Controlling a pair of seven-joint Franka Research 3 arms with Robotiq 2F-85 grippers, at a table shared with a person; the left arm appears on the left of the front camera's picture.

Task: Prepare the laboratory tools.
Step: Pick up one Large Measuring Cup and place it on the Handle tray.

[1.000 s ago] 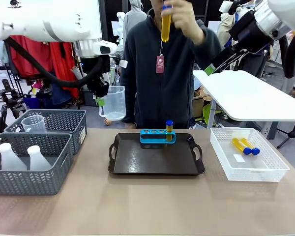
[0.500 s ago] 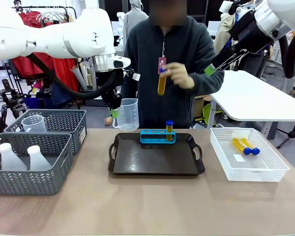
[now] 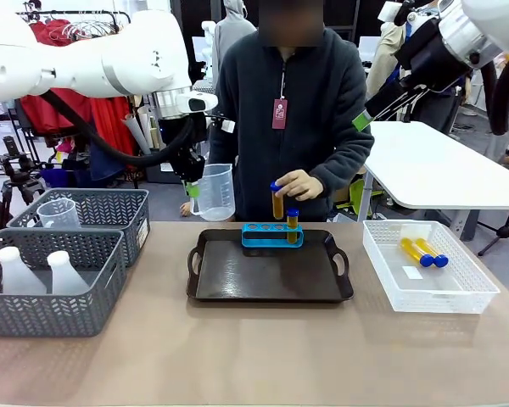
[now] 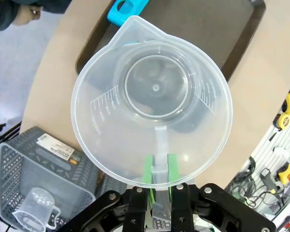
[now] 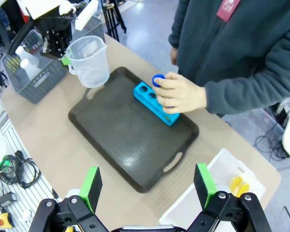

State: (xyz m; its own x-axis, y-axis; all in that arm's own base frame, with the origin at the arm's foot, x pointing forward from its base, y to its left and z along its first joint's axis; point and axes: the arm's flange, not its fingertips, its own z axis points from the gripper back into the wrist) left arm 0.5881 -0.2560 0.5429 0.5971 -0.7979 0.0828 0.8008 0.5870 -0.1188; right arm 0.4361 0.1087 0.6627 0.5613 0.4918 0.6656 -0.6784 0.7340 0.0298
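My left gripper is shut on the handle of a clear measuring beaker, which hangs upright above the table just off the tray's far left corner. In the left wrist view the green pads pinch the handle of the beaker. A person's hand holds a yellow, blue-capped test tube just above the blue rack, where one tube stands. My right gripper is open, high up to the right of the tray.
The black tray lies mid-table. A white mesh basket at the right holds two more tubes. At the left, one grey basket holds a small beaker; the nearer one holds two white flasks.
My left arm has carried the beaker rightwards toward the tray. The person has lowered the test tube from head height down to the rack.
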